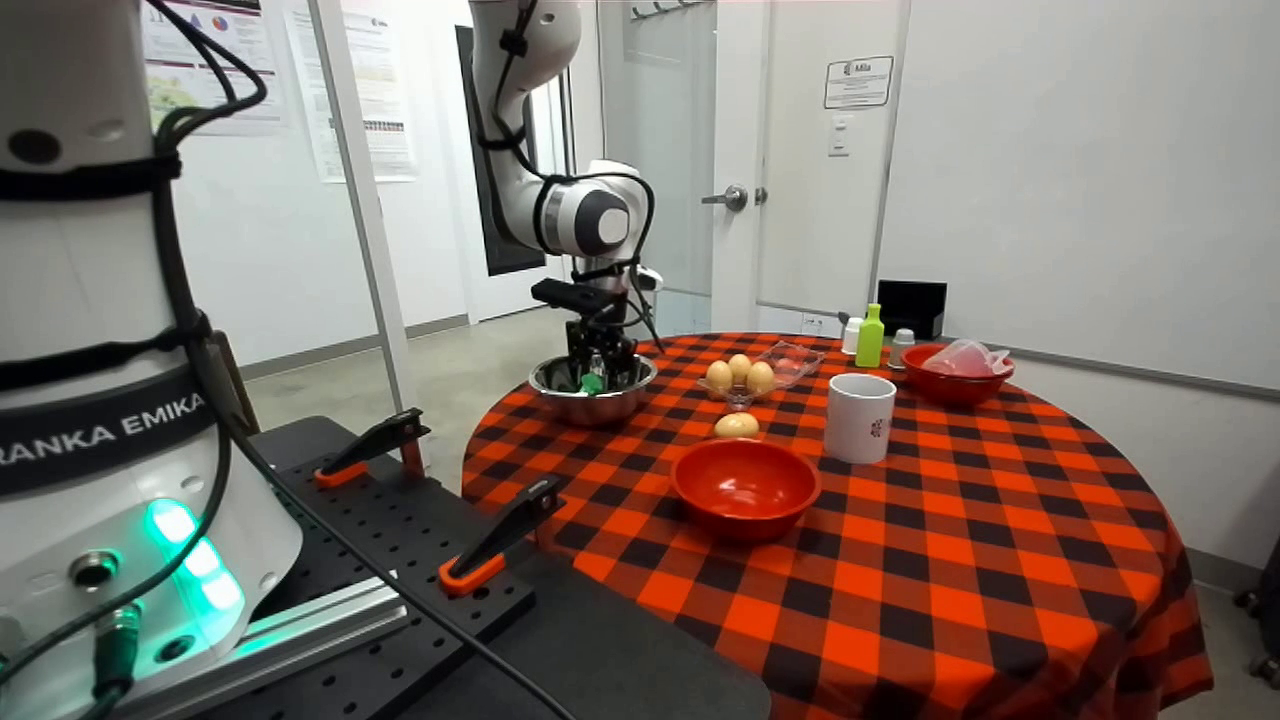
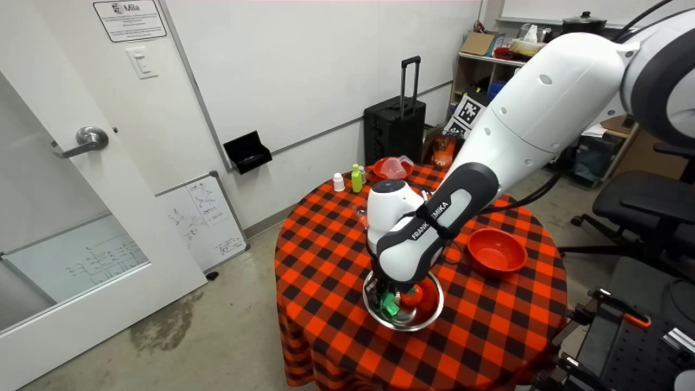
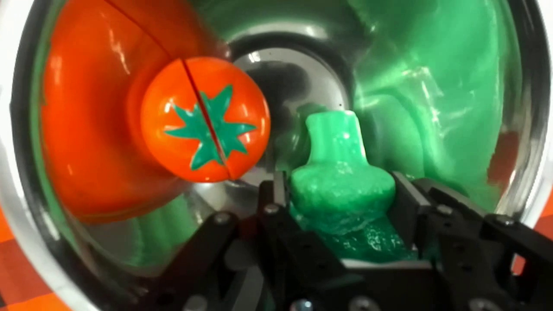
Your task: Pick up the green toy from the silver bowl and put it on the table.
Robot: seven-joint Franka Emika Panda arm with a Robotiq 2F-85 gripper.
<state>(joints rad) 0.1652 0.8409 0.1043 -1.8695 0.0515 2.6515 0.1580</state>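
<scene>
The silver bowl (image 1: 590,406) stands on the checkered table (image 1: 960,560); its rim also shows in an exterior view (image 2: 404,327) and in the wrist view (image 3: 535,108). My gripper (image 1: 605,370) reaches down inside the bowl. The green toy (image 3: 337,142), a glossy lump with a narrower stem, sits between my two fingers (image 3: 339,190). A finger lies against each side of it, so the jaws look shut on it. The toy still shows within the bowl in both exterior views (image 1: 592,383) (image 2: 389,305). Its lower part is hidden.
A toy tomato (image 3: 237,103) lies in the bowl beside the green toy. A red bowl (image 1: 745,485), a single egg (image 1: 736,426), several eggs (image 1: 740,375) and a white mug (image 1: 860,418) stand nearby. A green bottle (image 1: 870,340) and another red bowl (image 1: 957,380) are farther back.
</scene>
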